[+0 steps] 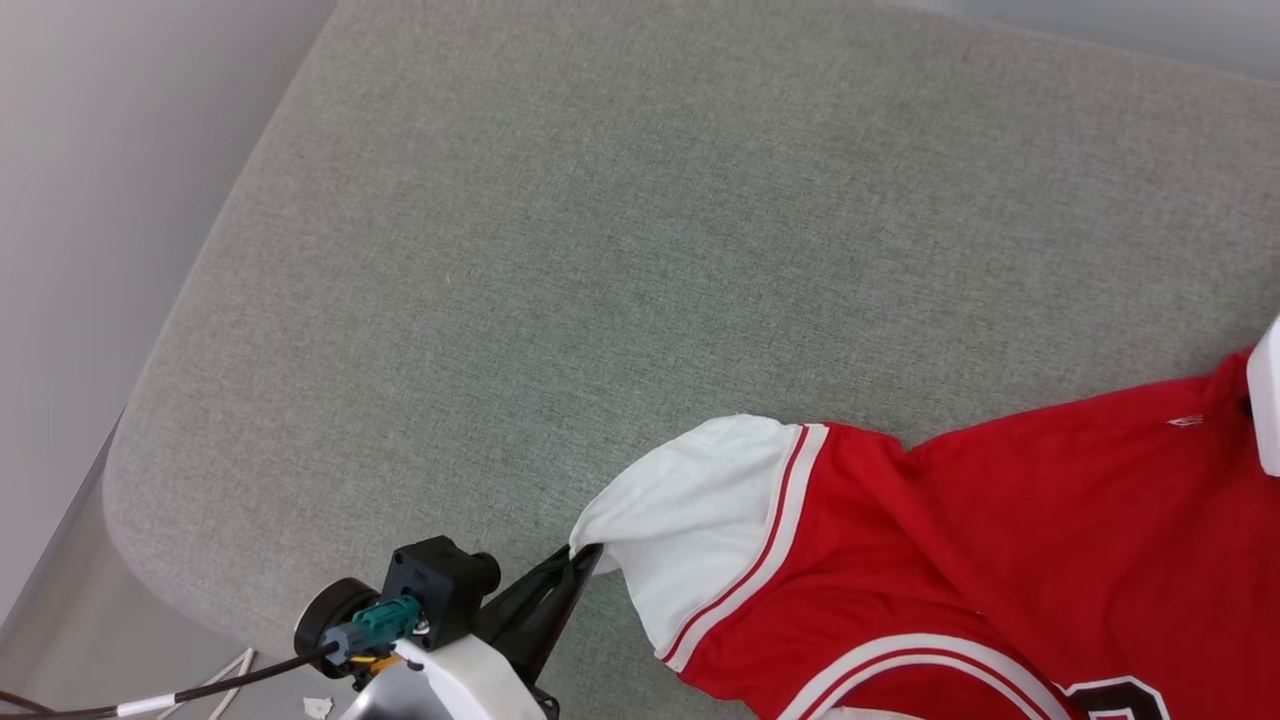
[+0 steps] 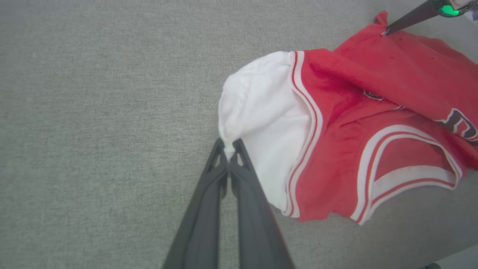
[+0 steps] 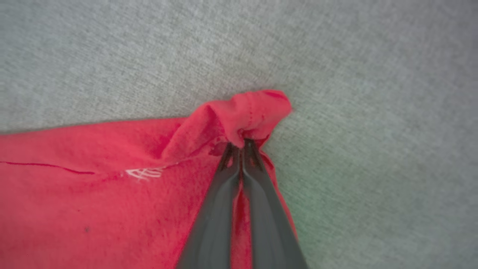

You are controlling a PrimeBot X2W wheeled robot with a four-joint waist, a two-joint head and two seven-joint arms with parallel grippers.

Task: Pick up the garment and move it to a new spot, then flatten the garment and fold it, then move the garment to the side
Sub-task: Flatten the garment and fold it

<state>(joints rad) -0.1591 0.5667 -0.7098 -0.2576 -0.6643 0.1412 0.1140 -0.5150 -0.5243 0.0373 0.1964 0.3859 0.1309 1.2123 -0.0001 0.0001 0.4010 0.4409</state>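
Head view with both wrist views. The grey woven fabric cushion (image 1: 600,250) is the work surface. Most of it lies bare above and to the left of the load in the head view. Its rounded corner (image 1: 130,520) sits at the lower left, with pale smooth floor (image 1: 60,250) beyond the edge.

The red jersey-style garment (image 1: 1000,520), with white short sleeves and red-and-white striped trim, lies at the lower right of the head view and runs off the right and bottom edges of the picture. It rests on the cushion only partly spread: in the left wrist view a red fold lies across the chest and covers part of the dark lettering. The white sleeve (image 1: 690,510) points toward the cushion's near corner.

The left gripper (image 2: 228,144) has its two dark fingers pressed together on the tip of the white sleeve cuff. The right gripper (image 3: 242,144) is likewise closed, pinching a bunched red edge of the garment, well apart from the left grip. A thin black cable (image 1: 230,680) trails off the left wrist, past the cushion's edge.

Step in hand, as judged: two pinch grips are set for picking up and moving the garment, and the left one has already raised the sleeve tip, while the right is still low. The next move calls for raising the right gripper as well, keeping the two spread so the cloth hangs taut. They would then carry it toward the open stretch, away from the near corner, where the slack sleeve could slide off the edge.
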